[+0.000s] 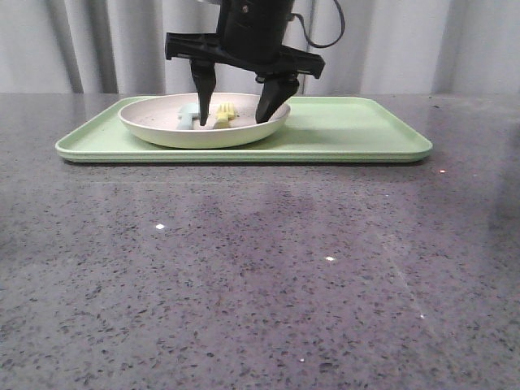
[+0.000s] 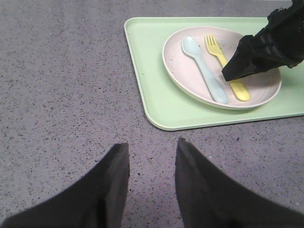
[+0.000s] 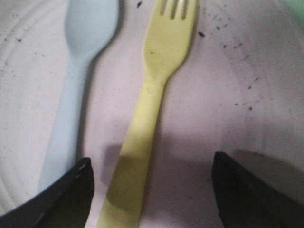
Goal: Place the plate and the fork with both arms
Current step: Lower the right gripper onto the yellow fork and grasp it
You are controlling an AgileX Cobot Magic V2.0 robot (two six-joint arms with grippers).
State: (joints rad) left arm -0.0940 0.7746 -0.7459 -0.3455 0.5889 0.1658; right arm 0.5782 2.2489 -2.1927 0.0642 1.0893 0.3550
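Hanging low over the plate (image 1: 203,122), the right hand (image 1: 241,101) has its fingers spread wide and holds nothing. In the front view the finger tips reach down inside the plate's rim, one on each side of the fork (image 1: 223,115); whether they touch the plate's floor I cannot tell. The fork lies flat in the plate, with a pale blue spoon (image 1: 189,116) just beside it. The plate sits at the left end of a light-green tray (image 1: 357,134), and the tray rests on the grey speckled bench (image 1: 260,268).

The right wrist view shows what the front view hides: the fork's handle (image 3: 142,142) runs down between the two dark fingers (image 3: 247,190), nearer to one of them, and neither finger touches it. The spoon (image 3: 80,71) lies alongside, parallel and apart from the fork.

The left wrist view shows the left hand (image 2: 152,180), which the front view does not. It hovers over bare bench, well apart from the tray (image 2: 152,80), fingers parted and empty. From there the fork (image 2: 228,71) and spoon (image 2: 204,69) are seen whole, side by side in the plate (image 2: 180,71), with one finger of the right hand crossing the fork's handle.
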